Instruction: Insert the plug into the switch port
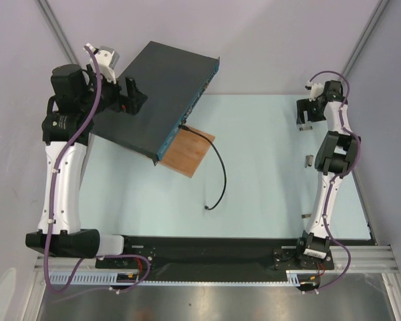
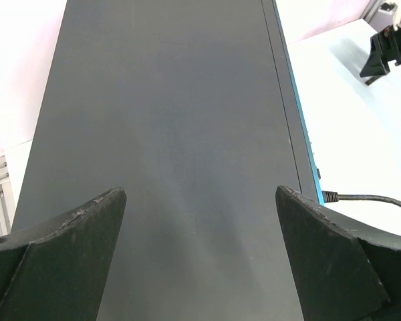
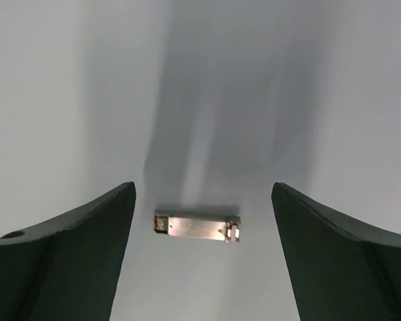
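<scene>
The switch is a flat dark grey box with a teal front, lying at an angle at the back left. My left gripper hovers open over its top, its fingers wide apart with nothing between them. The plug, a small metal module, lies flat on the white table; in the top view the plug is at the right. My right gripper is open above it, one finger on each side of the plug, apart from it.
A brown wooden board sits under the switch's near corner. A black cable is plugged into the switch's front and curves out to a loose end mid-table; the cable also shows in the left wrist view.
</scene>
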### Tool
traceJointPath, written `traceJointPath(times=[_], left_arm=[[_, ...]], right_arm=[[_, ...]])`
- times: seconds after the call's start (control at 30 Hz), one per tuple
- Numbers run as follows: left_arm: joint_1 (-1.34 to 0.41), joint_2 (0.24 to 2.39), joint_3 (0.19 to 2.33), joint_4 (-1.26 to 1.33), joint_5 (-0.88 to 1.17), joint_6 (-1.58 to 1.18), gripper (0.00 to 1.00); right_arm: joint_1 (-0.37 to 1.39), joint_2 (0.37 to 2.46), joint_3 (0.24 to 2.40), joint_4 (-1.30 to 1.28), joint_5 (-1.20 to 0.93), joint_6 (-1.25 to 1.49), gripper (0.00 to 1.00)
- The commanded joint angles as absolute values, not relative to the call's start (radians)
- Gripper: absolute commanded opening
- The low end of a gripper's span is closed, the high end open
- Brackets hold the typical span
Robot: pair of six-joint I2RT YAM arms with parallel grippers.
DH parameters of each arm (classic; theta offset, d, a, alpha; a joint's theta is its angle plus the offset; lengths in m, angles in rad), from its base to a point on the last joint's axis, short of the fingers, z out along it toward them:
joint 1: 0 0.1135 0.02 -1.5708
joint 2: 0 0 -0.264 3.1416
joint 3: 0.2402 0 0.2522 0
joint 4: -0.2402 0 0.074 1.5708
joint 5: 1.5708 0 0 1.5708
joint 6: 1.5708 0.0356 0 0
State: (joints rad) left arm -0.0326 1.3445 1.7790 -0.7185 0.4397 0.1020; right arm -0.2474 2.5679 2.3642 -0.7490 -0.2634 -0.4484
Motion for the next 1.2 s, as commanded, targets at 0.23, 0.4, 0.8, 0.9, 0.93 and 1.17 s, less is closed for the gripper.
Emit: traceJointPath(times=[0.23,0.4,0.8,0.9,0.93,1.17], left_arm=[[-0.037,1.35,1.77,-0.678,0.44,0.087,1.0],[-0.037,1.35,1.77,-0.676,0.434,0.089,1.0],[-0.037,1.342,1.767,-0.672,0.445,0.081,1.0],[-0.037,1.339,1.766,-0.672,0.445,0.081,1.0],[-0.037,1.339,1.766,-0.675,0.445,0.081,1.0],[-0.037,1.338,1.764,-0.673,0.46,0.072,1.0]], right_arm=[[-0.253,2.611,2.339,-0.675,-0.27,-0.279,0.68],[-0.252,2.603,2.338,-0.745,-0.245,-0.285,0.36],[-0.268,2.439,2.006,-0.943,-0.376,-0.204,0.21],[-0.273,2.378,1.951,-0.968,-0.442,-0.199,0.27],[-0.276,2.352,1.941,-0.971,-0.462,-0.209,0.31],[-0.307,2.284,2.086,-0.992,-0.457,-0.39,0.82]])
